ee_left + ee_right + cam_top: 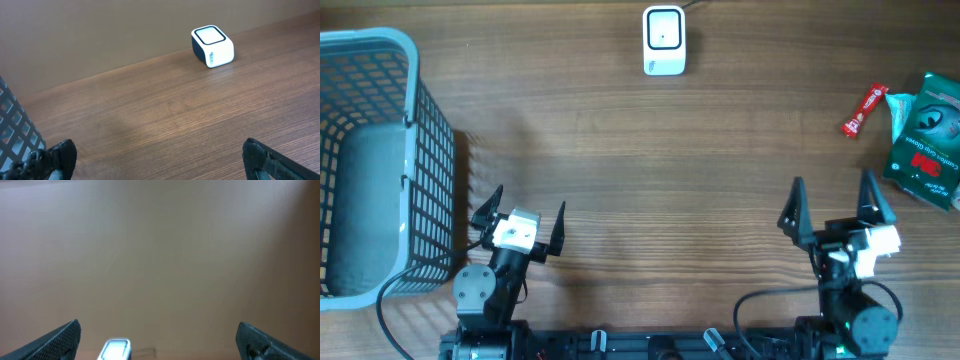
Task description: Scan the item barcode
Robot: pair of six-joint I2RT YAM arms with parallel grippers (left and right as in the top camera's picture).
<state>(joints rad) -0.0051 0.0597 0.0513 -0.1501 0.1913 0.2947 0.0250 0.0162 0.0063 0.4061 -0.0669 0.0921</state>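
Overhead view of a wooden table [650, 150], with 12 o'clock at its far edge. Two arms are mounted at the near edge.

The left gripper [530, 200] is at 7 o'clock and the right gripper [832, 180] at 5 o'clock. Each has its two dark fingers spread wide with nothing between them, and both are poised over bare wood.

One white barcode scanner [664, 40] with a dark-framed window on top stands at 12 o'clock, well apart from both grippers. The left wrist view shows it at 1 o'clock.

At least three packaged items lie at 2 to 3 o'clock by the right edge. One is a green pouch [927, 140] with red lettering. Another is a slim red stick sachet [863, 111] just beside it, at the pouch's 10 o'clock, and whether the two touch cannot be told. No barcode is legible on any of them.

One pale blue mesh basket [420, 160] fills the 9 o'clock side. Its near corner is just beside the left gripper.
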